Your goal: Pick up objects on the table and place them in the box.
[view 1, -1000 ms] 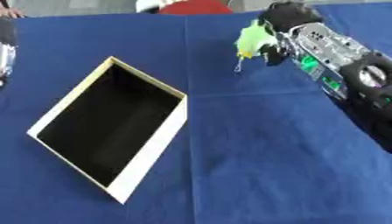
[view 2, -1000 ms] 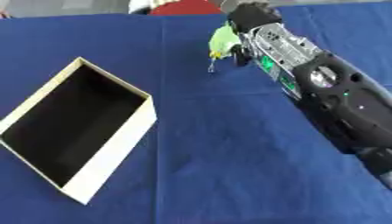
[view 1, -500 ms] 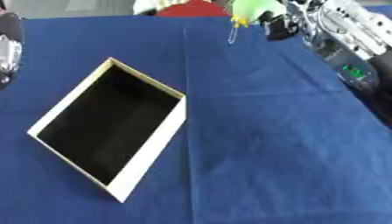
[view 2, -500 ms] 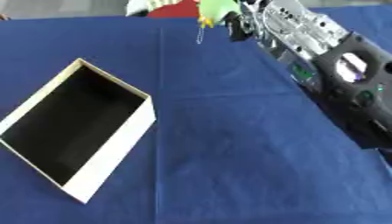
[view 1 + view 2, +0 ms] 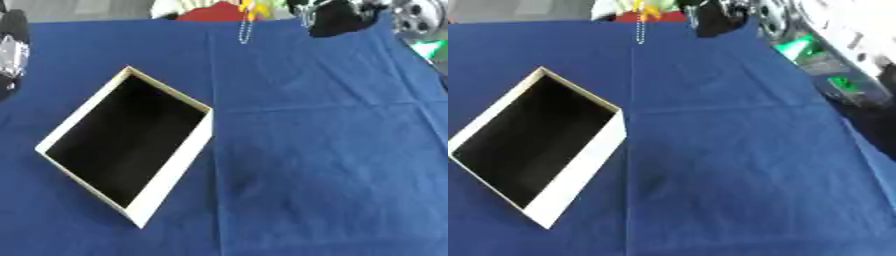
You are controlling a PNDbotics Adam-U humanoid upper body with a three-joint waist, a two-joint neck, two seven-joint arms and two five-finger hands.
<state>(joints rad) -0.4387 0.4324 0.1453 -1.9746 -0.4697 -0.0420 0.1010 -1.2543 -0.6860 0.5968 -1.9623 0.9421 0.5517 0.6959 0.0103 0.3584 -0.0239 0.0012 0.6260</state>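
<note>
An open box [image 5: 173, 169] with pale walls and a black inside lies askew on the blue cloth, left of centre. My right hand [image 5: 334, 20] is raised at the top edge, shut on a yellow-green toy [image 5: 249, 6] that is mostly cut off by the picture's edge. The toy's small bead chain [image 5: 244, 31] dangles free above the far part of the cloth, beyond the box and a little to its right. My left hand [image 5: 12, 49] shows only partly at the left edge, level with the box's far corner.
The blue cloth [image 5: 324, 160] covers the whole table. My right forearm [image 5: 826, 50], silver with green lights, stretches along the right side. Something red [image 5: 219, 11] lies at the far edge behind the chain.
My right hand has risen with the toy from over the cloth's right side toward the top edge and leftward, so only the chain and a yellow bit remain in view. The box has not moved.
</note>
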